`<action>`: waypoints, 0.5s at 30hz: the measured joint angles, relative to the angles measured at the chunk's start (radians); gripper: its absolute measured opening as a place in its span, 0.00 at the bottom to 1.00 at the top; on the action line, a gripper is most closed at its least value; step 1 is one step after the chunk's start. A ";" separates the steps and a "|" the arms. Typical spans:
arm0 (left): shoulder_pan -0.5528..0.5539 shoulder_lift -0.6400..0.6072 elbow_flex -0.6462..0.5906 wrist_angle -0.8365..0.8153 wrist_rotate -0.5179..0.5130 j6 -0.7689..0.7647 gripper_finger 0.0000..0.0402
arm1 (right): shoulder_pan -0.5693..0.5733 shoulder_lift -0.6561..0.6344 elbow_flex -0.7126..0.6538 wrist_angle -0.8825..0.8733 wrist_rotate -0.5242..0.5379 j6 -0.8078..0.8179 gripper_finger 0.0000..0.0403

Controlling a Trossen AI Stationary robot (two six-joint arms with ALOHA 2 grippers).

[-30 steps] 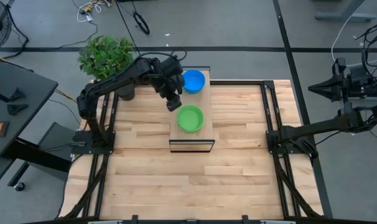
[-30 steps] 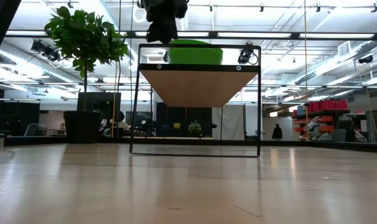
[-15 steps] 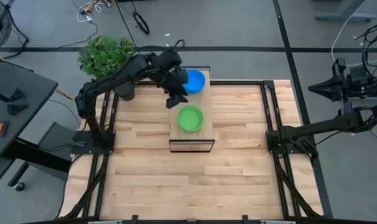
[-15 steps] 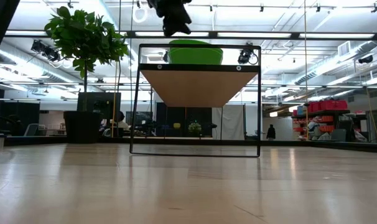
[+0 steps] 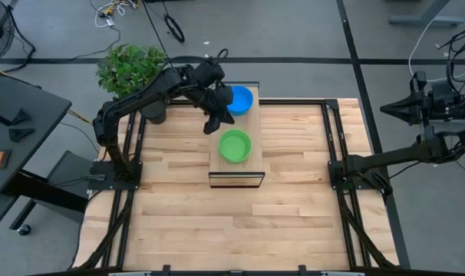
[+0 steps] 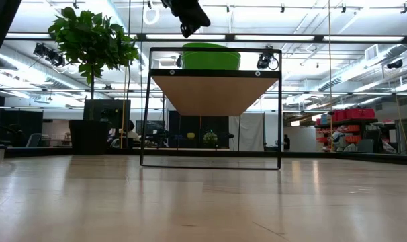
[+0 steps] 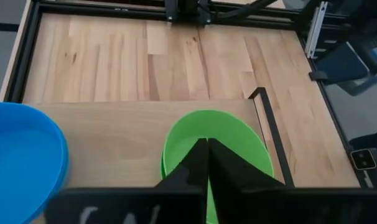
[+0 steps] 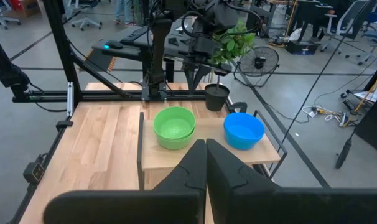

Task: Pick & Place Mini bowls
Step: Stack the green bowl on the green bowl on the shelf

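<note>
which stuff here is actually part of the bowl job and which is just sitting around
Part of the job:
green bowls, stacked on the raised wooden shelf
blue bowl on the same shelf
left gripper, shut, held above the shelf beside the bowls

Just sitting around:
potted plant beyond the table's corner
right gripper, shut, parked at the table's right side

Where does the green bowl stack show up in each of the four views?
High view: green bowl stack at the middle of the raised wooden shelf, nearer the front than the blue bowl.
Low view: on top of the shelf, top centre.
Left wrist view: bottom centre, behind the left gripper, whose fingers are shut.
Right wrist view: centre, beside the blue bowl.
Shared landmark: the shelf.
</note>
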State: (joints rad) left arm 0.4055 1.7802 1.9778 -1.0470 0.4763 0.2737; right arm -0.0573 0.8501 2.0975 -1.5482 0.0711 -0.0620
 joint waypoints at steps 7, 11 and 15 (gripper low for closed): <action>-0.024 -0.021 -0.086 0.099 0.000 0.000 0.01 | 0.000 0.000 0.000 0.000 0.000 0.000 0.02; -0.031 -0.063 -0.172 0.174 0.004 -0.012 0.01 | 0.000 0.000 0.000 0.000 0.000 0.000 0.02; -0.026 -0.085 -0.226 0.227 0.014 -0.015 0.01 | 0.000 0.000 0.000 0.000 0.000 0.000 0.02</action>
State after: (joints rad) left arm 0.3799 1.6947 1.7522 -0.8195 0.4907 0.2588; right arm -0.0571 0.8501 2.0975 -1.5480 0.0711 -0.0620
